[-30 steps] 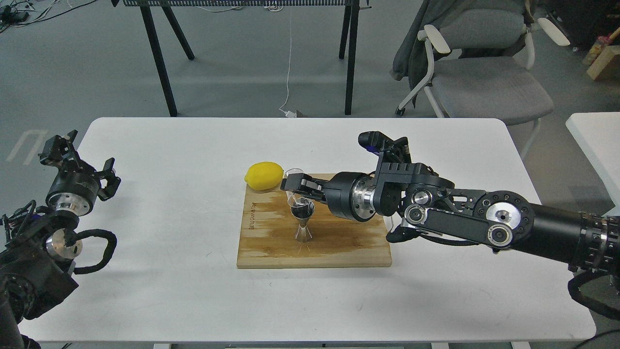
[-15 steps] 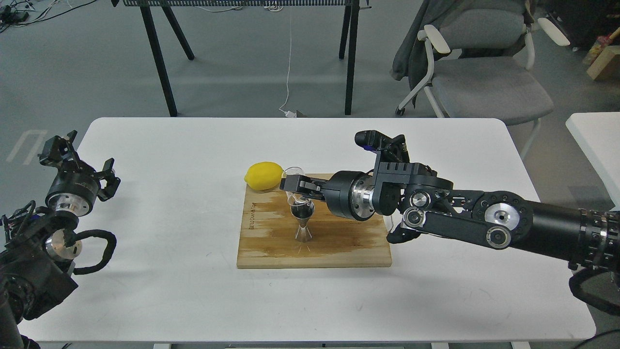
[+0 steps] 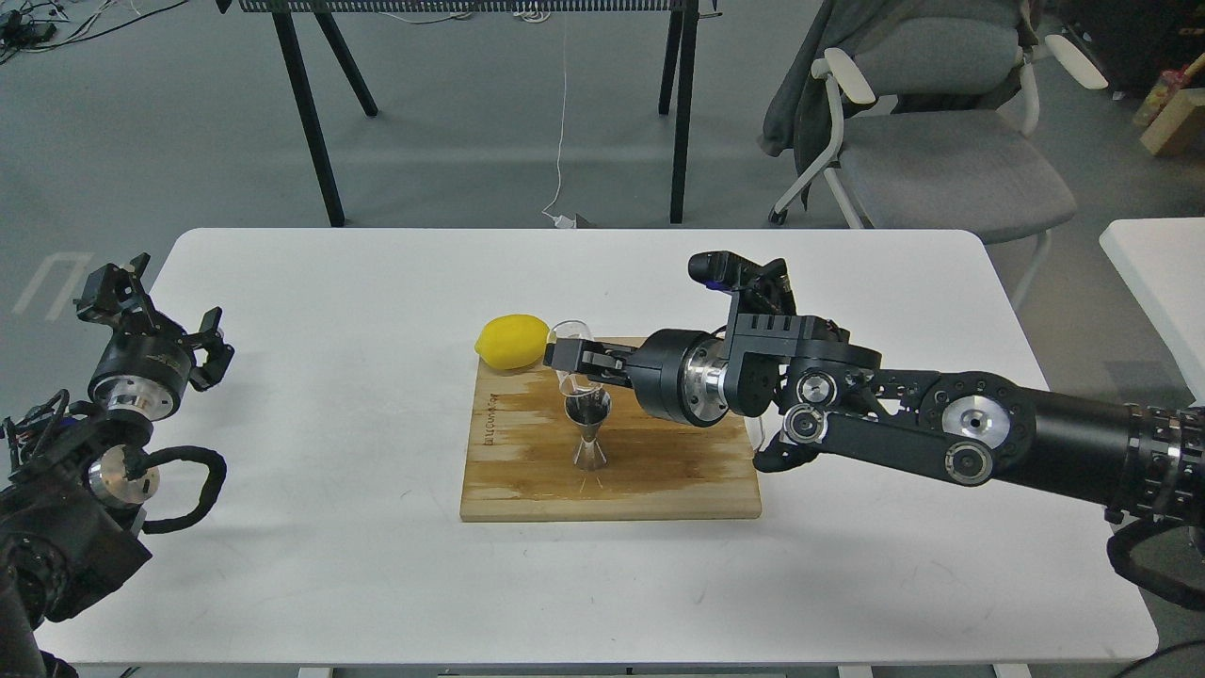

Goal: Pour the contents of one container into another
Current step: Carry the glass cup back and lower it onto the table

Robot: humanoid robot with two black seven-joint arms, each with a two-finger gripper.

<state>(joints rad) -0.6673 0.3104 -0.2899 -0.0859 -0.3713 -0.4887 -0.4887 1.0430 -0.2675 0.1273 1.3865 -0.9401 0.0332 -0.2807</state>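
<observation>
The steel jigger [image 3: 589, 431] stands upright on the wooden board [image 3: 659, 480], its top cone dark inside. Just above its mouth my right gripper [image 3: 568, 359] is shut on the clear cup [image 3: 570, 341], which hangs tilted over the jigger and beside the lemon [image 3: 513, 341]. My right arm reaches in from the right across the board. My left gripper [image 3: 155, 311] is held off the table's left edge, far from the board, its fingers spread with nothing between them.
A white table [image 3: 329, 471] carries the board. Behind the table stand black table legs [image 3: 311, 122] and a grey office chair [image 3: 941, 141]. Another white table edge [image 3: 1158, 273] shows at the far right.
My right gripper with the clear cup has stayed still above the jigger. The left arm has not moved.
</observation>
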